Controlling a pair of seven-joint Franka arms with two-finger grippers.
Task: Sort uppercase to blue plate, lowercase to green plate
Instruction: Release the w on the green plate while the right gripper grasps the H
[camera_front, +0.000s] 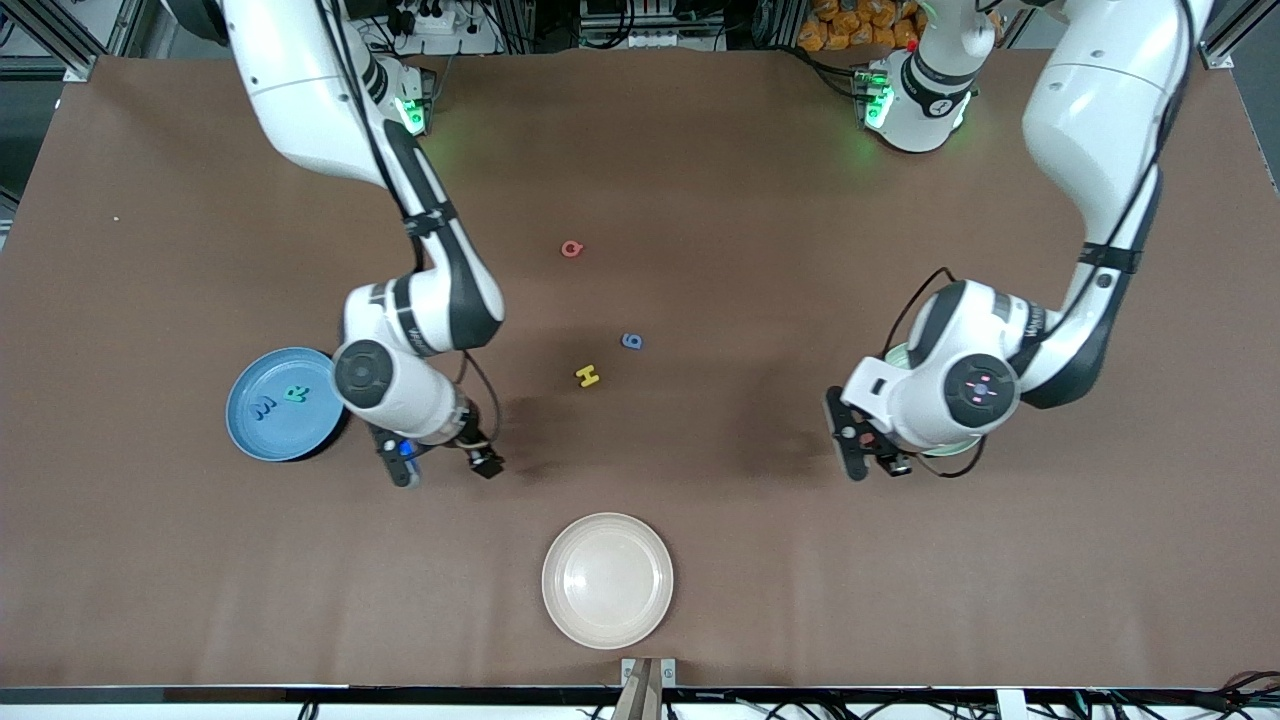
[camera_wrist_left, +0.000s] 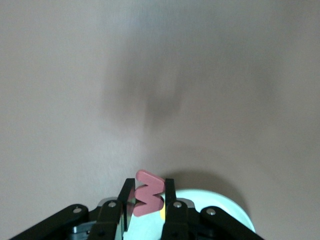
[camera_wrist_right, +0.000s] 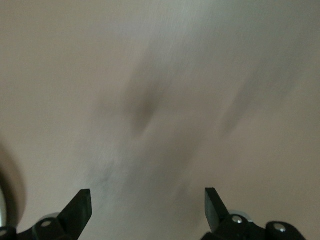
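The blue plate (camera_front: 245, 432) holds blue W (camera_front: 262, 407) and green R (camera_front: 296, 394); the cream plate (camera_front: 607, 580) holds nothing. The left gripper (camera_wrist_left: 148, 206) pinches the red w (camera_wrist_left: 149, 198) over the green plate (camera_wrist_left: 222, 206). The right gripper (camera_front: 443, 462) gapes wide, holding nothing, beside the blue plate.

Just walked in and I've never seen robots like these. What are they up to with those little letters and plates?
They are sorting foam letters onto plates. The left gripper is shut on a red w, up over the table by the green plate. The right gripper is open and empty beside the blue plate, which already holds a blue W and a green R. A pink Q, a blue g and a yellow H still lie mid-table.
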